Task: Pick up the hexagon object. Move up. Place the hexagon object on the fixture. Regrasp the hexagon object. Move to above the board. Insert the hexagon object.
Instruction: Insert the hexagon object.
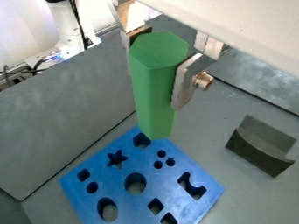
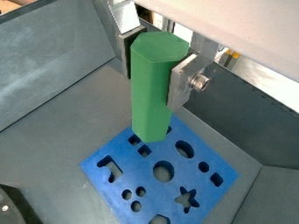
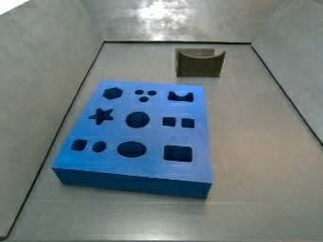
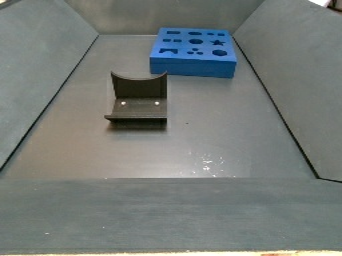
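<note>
The worktop is a grey floor with grey walls around it, and there is only one. On it lies one board, a thick blue slab. In a side view I count thirteen dark holes in it: a star, a hexagon, three small circles, some squares and rounded shapes. One fixture stands well apart from the board; nothing rests in its notch.

There is one hexagon object, bright green. It is not on the worktop. It hangs upright in the gripper, high over the board. In one wrist view its lower end covers the part of the board near the hexagon hole. Neither side view shows the gripper or the arm, so they are above what these cameras see.

The gripper is pinching the hexagon object near its top end. One silver finger lies flat against a side of the prism; the opposite finger is mostly hidden behind the green block.

I judge that the step in hand is moving to above the board, and it seems nearly done. Insertion is not yet begun. The next move calls for lining the prism over the hexagon hole, matching its flat sides to the hole, then lowering straight. How exact the alignment is now, I cannot tell.
</note>
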